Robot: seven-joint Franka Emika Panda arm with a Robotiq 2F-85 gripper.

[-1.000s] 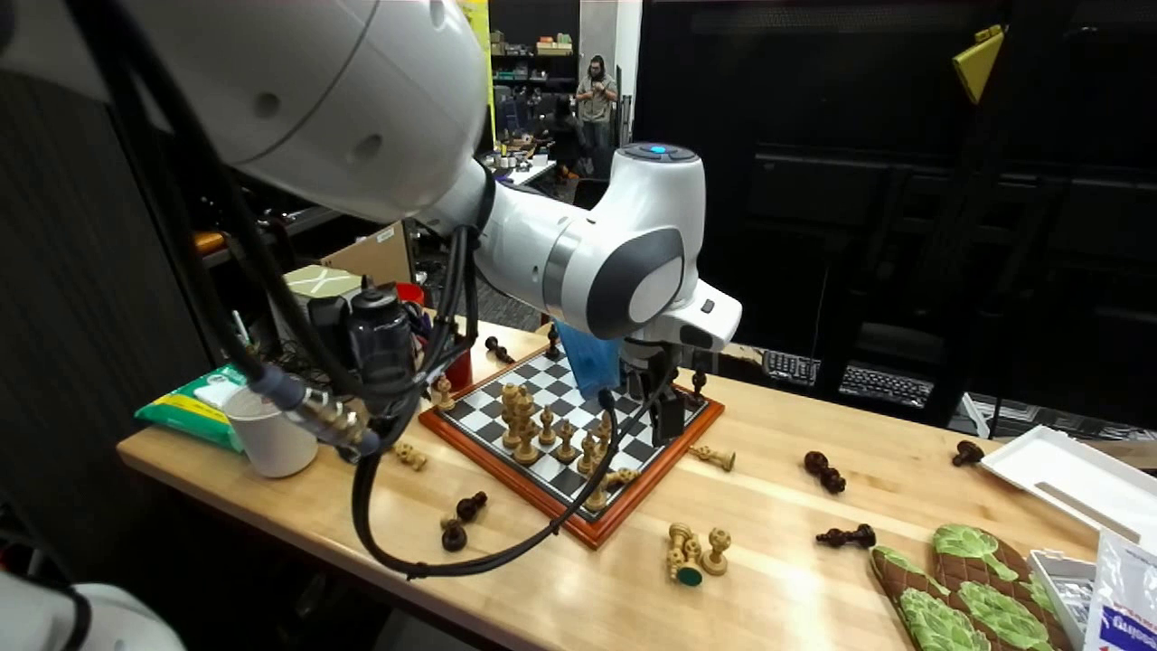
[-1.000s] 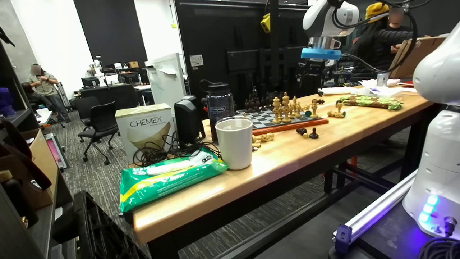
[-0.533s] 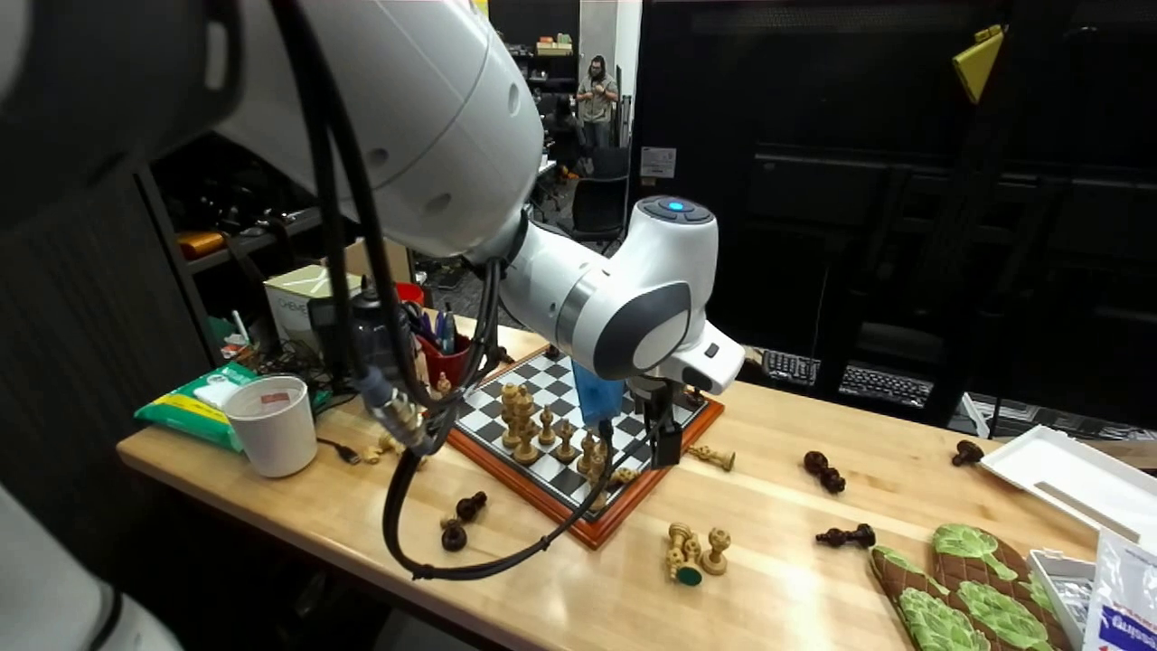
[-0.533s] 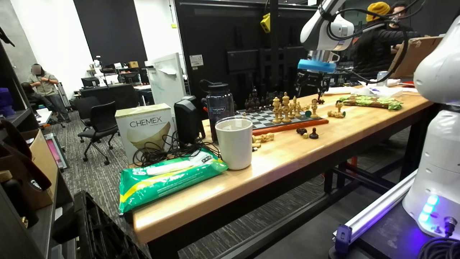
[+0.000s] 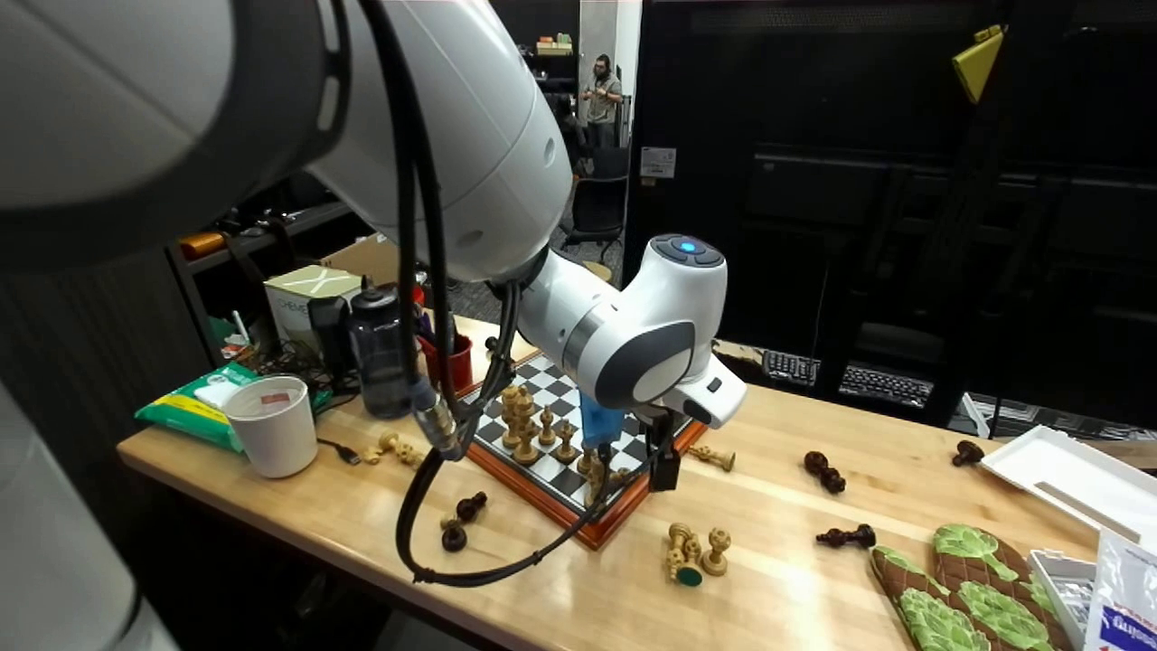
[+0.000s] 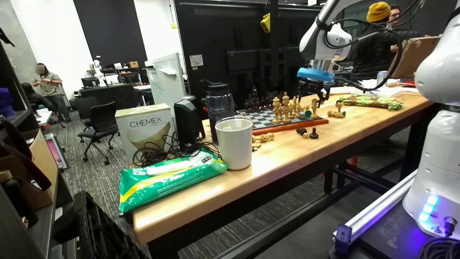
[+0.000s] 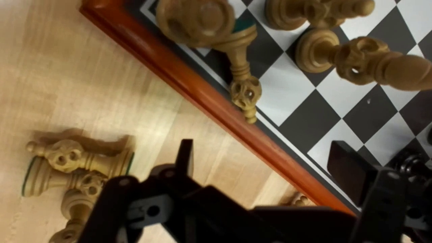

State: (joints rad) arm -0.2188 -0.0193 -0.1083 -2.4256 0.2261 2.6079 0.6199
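Observation:
My gripper (image 7: 261, 145) is open and holds nothing. It hangs over the wooden rim of a chessboard (image 7: 216, 108), one finger above the table and the other above the squares. In the wrist view, a fallen light piece (image 7: 244, 87) lies on the board's edge, with standing light pieces (image 7: 364, 60) beyond it. A cluster of light pieces (image 7: 64, 157) lies on the table, also in an exterior view (image 5: 680, 547). Another light piece (image 7: 300, 200) beside the board is mostly hidden by the gripper. In both exterior views the gripper (image 5: 664, 466) (image 6: 313, 91) is above the board's edge.
Dark pieces (image 5: 845, 536) lie on the table, with a leaf-patterned mitt (image 5: 985, 588) and white tray (image 5: 1067, 475) beyond. A white mug (image 5: 271, 429), dark bottle (image 5: 380, 353), red pen cup (image 5: 458, 363) and green wipes pack (image 6: 172, 180) stand opposite. Cables hang from the arm.
My gripper has come down steadily toward the board's edge and the table, staying open in the latest view. The chess pieces and the other objects have not visibly moved.

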